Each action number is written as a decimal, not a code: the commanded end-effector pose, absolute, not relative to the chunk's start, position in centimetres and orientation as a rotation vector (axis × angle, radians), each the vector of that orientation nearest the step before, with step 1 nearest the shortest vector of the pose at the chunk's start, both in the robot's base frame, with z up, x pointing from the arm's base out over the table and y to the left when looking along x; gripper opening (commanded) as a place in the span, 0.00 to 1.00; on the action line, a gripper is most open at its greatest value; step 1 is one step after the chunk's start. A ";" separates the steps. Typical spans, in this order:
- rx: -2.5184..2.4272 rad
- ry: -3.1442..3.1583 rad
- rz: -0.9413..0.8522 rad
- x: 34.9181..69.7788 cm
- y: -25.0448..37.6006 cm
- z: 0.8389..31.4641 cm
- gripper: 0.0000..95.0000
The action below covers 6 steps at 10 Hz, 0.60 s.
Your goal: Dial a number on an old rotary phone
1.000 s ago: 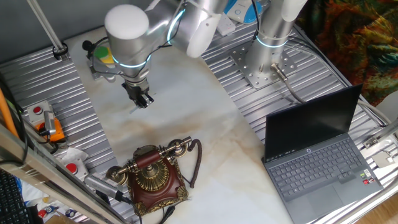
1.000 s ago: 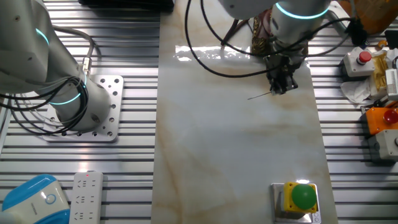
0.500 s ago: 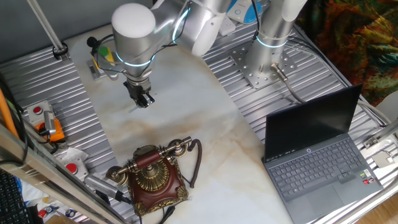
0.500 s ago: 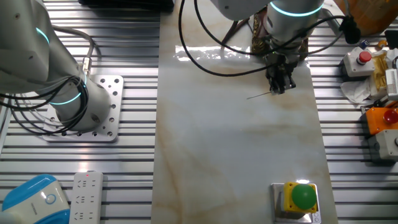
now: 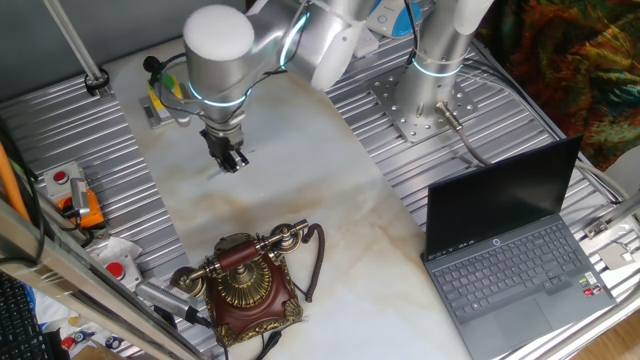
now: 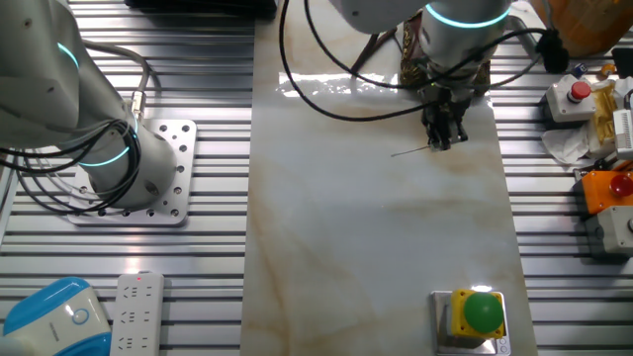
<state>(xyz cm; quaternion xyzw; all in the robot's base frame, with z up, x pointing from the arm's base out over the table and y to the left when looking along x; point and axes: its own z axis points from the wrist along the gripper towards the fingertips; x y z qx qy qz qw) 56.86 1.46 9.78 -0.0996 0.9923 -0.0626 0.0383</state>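
Observation:
The old rotary phone (image 5: 245,285), dark reddish-brown with brass trim, dial and handset, stands at the near edge of the marble tabletop (image 5: 300,190). In the other fixed view only parts of the phone (image 6: 408,61) show behind the arm. My gripper (image 5: 232,162) hangs low over the tabletop, well beyond the phone and apart from it. It is shut on a thin stick (image 6: 410,151) that juts out sideways near the surface. The gripper also shows in the other fixed view (image 6: 442,141).
An open laptop (image 5: 510,250) sits to the right. A green button box (image 6: 482,314) stands at the far table edge. Red button boxes (image 6: 574,94) and an orange one (image 6: 608,188) lie beside the phone. The arm's base (image 6: 129,168) and a power strip (image 6: 138,297) are opposite.
The arm has shifted slightly, a little to the right in one fixed view, but the gripper has stayed in place, still holding the stick. The phone has not moved.

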 end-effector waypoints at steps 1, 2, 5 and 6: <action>-0.285 3.039 -0.249 56.9 1.3 9.7 0.00; -0.283 3.039 -0.249 56.9 1.3 9.7 0.00; -0.283 3.052 -0.261 56.9 1.3 9.7 0.00; -0.288 3.061 -0.291 56.9 1.6 10.1 0.00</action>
